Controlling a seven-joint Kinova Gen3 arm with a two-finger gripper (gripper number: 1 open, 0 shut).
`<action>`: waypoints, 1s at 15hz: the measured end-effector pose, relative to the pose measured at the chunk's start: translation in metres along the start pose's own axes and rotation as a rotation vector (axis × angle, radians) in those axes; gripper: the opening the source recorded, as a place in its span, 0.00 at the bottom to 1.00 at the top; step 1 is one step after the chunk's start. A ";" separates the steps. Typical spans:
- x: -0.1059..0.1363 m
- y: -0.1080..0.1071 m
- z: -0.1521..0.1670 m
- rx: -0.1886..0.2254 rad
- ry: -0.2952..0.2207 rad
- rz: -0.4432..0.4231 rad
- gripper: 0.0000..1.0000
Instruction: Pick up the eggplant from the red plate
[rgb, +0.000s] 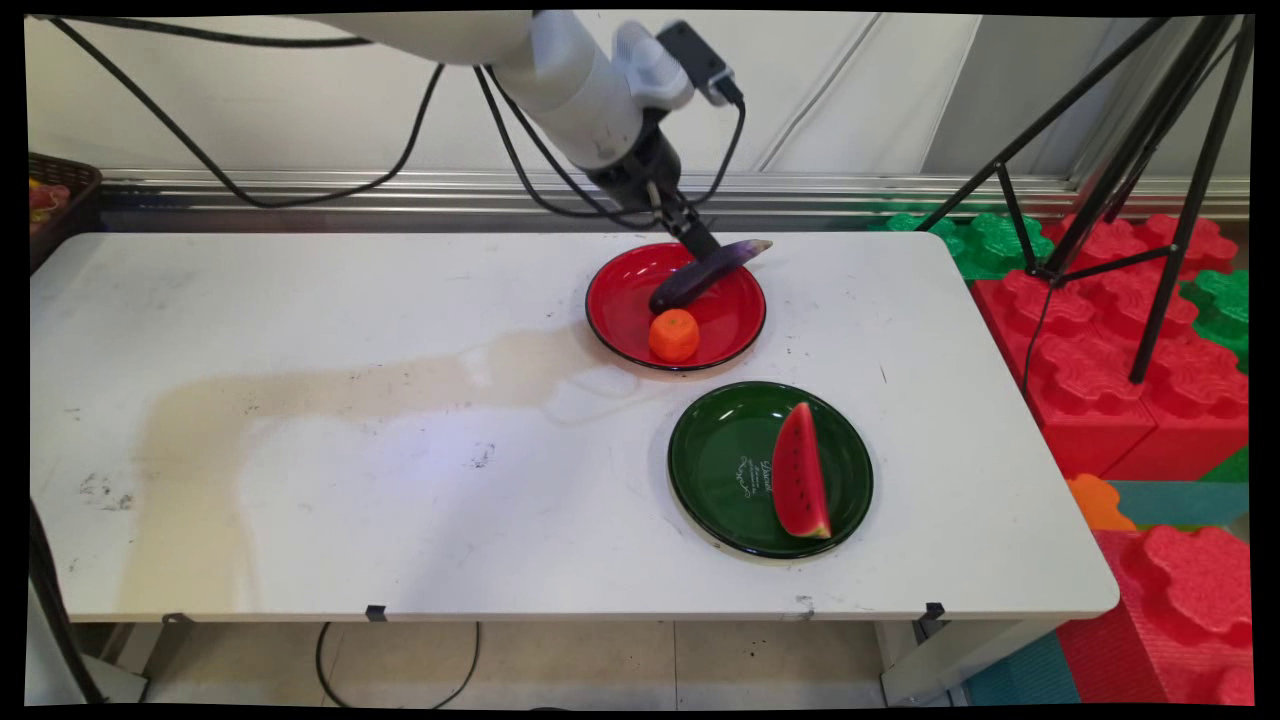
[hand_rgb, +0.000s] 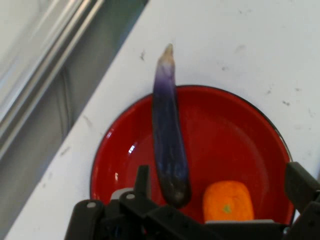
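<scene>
A purple eggplant (rgb: 705, 273) lies across the red plate (rgb: 735, 320), its pale tip sticking out over the far rim. An orange (rgb: 674, 335) sits on the near side of the same plate. My gripper (rgb: 697, 235) hovers low over the plate's far edge, right by the eggplant. In the hand view the gripper (hand_rgb: 221, 181) is open: the left finger (hand_rgb: 143, 179) stands just beside the eggplant (hand_rgb: 169, 135), and the right finger (hand_rgb: 301, 184) is far off at the plate's (hand_rgb: 235, 130) other side. The orange (hand_rgb: 227, 201) lies between the fingers. Nothing is gripped.
A green plate (rgb: 720, 470) with a watermelon slice (rgb: 803, 472) stands nearer the front edge. Red and green foam blocks (rgb: 1110, 330) and a black tripod (rgb: 1150, 180) are off the table's right end. A dark basket (rgb: 55, 195) sits at the far left.
</scene>
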 end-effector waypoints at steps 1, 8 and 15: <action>0.002 -0.003 -0.002 0.005 0.006 0.002 1.00; 0.025 -0.026 0.028 0.023 -0.020 0.030 1.00; 0.025 -0.039 0.098 0.006 -0.116 0.032 1.00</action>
